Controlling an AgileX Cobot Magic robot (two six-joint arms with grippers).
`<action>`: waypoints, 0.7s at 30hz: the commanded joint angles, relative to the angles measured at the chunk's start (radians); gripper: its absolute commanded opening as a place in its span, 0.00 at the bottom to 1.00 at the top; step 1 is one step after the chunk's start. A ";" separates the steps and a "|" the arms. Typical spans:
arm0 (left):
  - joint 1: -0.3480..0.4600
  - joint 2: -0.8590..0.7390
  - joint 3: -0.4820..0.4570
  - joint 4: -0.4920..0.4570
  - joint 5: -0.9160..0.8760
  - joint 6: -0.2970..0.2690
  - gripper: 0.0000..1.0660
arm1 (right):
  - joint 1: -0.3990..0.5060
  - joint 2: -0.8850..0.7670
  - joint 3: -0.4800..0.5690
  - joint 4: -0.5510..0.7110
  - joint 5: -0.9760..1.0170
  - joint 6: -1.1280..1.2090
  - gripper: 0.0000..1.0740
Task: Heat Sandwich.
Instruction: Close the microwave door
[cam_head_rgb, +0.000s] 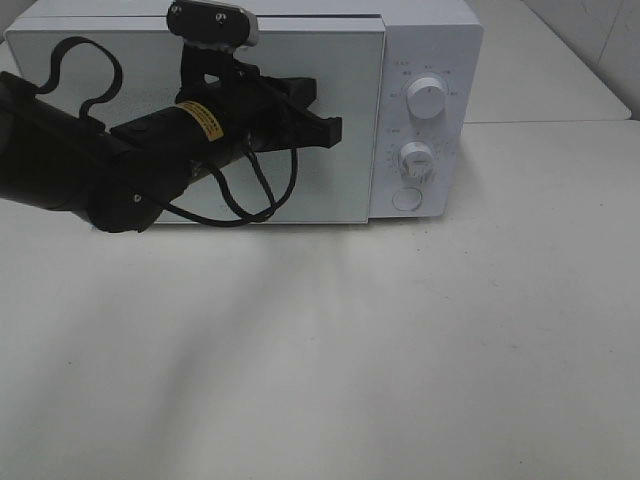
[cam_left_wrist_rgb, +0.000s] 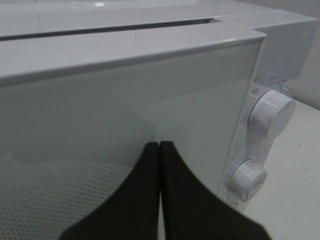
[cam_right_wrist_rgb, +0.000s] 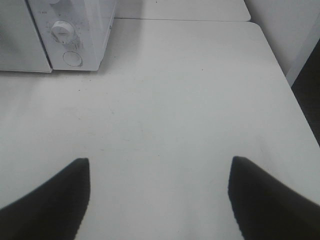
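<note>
Near end: bare white table (cam_head_rgb: 320, 380). Right gripper (cam_right_wrist_rgb: 160, 162) hung over it, jaws spread wide, nothing between them, only tabletop below. It was out of the overhead shot.

Mid: left gripper (cam_head_rgb: 335, 128) was raised in front of the microwave (cam_head_rgb: 430, 45) door (cam_head_rgb: 300, 195), fingers (cam_left_wrist_rgb: 145, 200) pressed flat together, empty. Tips sat towards the door's right edge; contact with the glass couldn't be told.

Far: microwave at the back of the table, door looked slightly ajar and too reflective to see inside. Control panel on the right: upper knob (cam_head_rgb: 428, 100), lower knob (cam_head_rgb: 416, 156), round button (cam_head_rgb: 407, 199).

Sandwich: no view showed it, so location unknown.
</note>
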 joint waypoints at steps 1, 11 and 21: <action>0.018 0.018 -0.050 -0.097 -0.006 -0.001 0.00 | -0.007 -0.029 -0.001 0.003 -0.004 0.004 0.69; 0.020 0.029 -0.069 -0.109 0.009 -0.001 0.00 | -0.007 -0.029 -0.001 0.003 -0.004 0.004 0.69; 0.018 0.027 -0.067 -0.079 0.013 -0.002 0.00 | -0.007 -0.029 -0.001 0.003 -0.004 0.004 0.69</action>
